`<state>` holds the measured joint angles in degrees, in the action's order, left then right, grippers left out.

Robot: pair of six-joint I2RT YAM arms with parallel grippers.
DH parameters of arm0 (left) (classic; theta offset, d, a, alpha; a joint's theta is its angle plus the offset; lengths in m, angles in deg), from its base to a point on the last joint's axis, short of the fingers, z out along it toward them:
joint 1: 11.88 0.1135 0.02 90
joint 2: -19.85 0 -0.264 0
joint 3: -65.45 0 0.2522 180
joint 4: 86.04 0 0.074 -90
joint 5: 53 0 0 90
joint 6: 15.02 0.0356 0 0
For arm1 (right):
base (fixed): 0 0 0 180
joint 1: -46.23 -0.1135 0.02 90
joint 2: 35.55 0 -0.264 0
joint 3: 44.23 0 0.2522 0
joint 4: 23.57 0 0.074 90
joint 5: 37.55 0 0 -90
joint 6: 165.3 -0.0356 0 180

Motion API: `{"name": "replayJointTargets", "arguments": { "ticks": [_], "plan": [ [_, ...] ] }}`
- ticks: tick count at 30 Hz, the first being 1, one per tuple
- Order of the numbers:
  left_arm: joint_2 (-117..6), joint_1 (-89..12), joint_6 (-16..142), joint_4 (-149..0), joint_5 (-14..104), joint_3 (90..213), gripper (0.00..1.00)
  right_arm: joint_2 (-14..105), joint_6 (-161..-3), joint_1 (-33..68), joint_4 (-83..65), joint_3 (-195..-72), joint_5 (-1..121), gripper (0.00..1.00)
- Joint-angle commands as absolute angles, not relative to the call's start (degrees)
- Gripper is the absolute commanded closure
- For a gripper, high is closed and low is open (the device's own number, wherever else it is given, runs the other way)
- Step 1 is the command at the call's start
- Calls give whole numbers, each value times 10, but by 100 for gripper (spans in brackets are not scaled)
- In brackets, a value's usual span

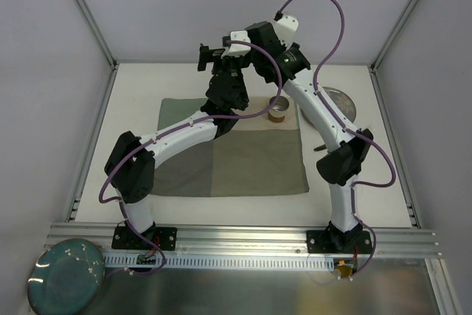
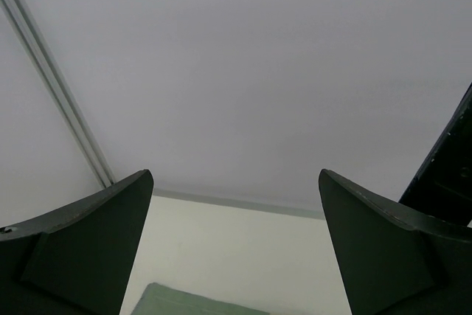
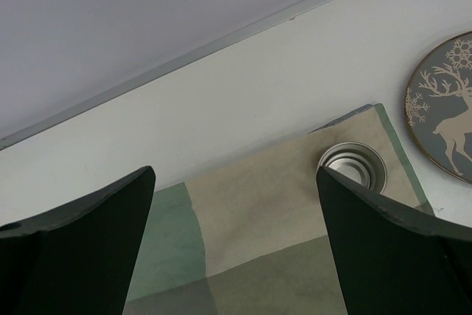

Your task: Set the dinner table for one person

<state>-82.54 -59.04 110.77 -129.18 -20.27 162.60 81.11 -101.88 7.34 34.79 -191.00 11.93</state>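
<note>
The white dinner table [image 1: 133,108] carries a green-and-beige patchwork mat [image 1: 221,160] in its middle. A small metal cup [image 1: 278,111] stands upright on the mat's far right corner, and it also shows in the right wrist view [image 3: 352,165]. A grey plate with a deer pattern [image 1: 341,102] lies on the table right of the mat, partly hidden by the right arm. My left gripper [image 1: 209,57] is raised over the mat's far edge, open and empty [image 2: 236,175]. My right gripper [image 1: 262,58] is raised beside it, open and empty [image 3: 236,171], left of the cup.
A teal plate [image 1: 65,277] lies on the metal surface at the near left, outside the table frame. Grey walls with aluminium bars close the table on the left, back and right. Both arms cross above the mat's far half.
</note>
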Motion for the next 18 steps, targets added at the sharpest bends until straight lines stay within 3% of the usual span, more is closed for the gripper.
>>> {"name": "replayJointTargets", "arguments": {
  "ticks": [1,18],
  "plan": [
    [-827,-647,1137,-1273,-65,1638,1,834,-1055,46,315,-1948,218,3],
    [-860,-660,1148,-1189,-78,1747,1,820,-1071,71,334,-1966,275,3]
  ]
}}
